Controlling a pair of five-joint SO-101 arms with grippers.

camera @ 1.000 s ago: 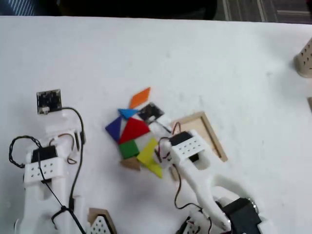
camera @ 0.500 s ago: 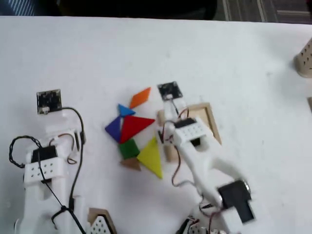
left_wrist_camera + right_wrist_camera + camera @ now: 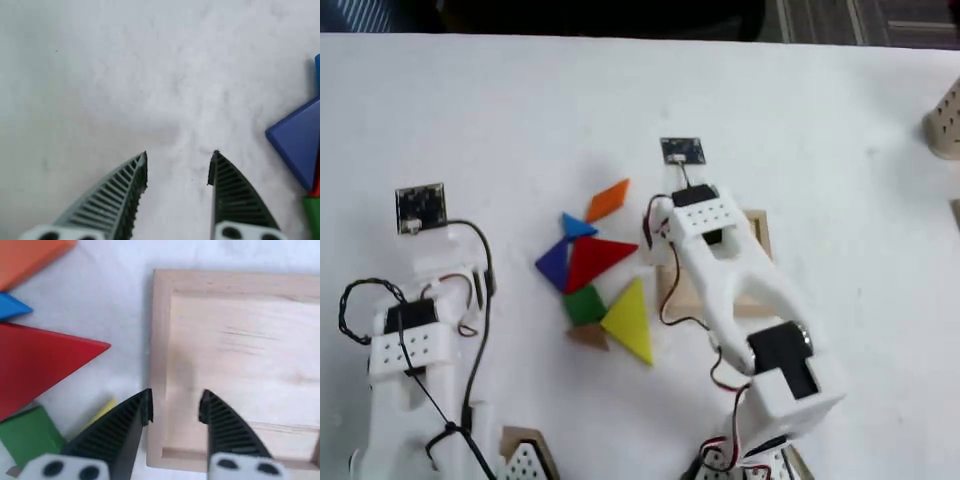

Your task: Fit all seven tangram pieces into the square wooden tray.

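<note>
Loose on the white table lie an orange parallelogram, a small blue triangle, a larger blue triangle, a red triangle, a green square, a yellow triangle and a tan triangle. To their right is the square wooden tray, with nothing in the part that shows. The right arm covers much of it. My right gripper hangs open over the tray's rim on the pieces' side. My left gripper is open over bare table, beside the larger blue triangle.
The left arm stands at the near left, with cables around it. A tan object sits at the far right edge. Wide bare table lies beyond the pieces and to the right of the tray.
The right arm has swung away from the cluster of pieces and out over the tray. The tray has turned squarer to the table. The left arm has not moved.
</note>
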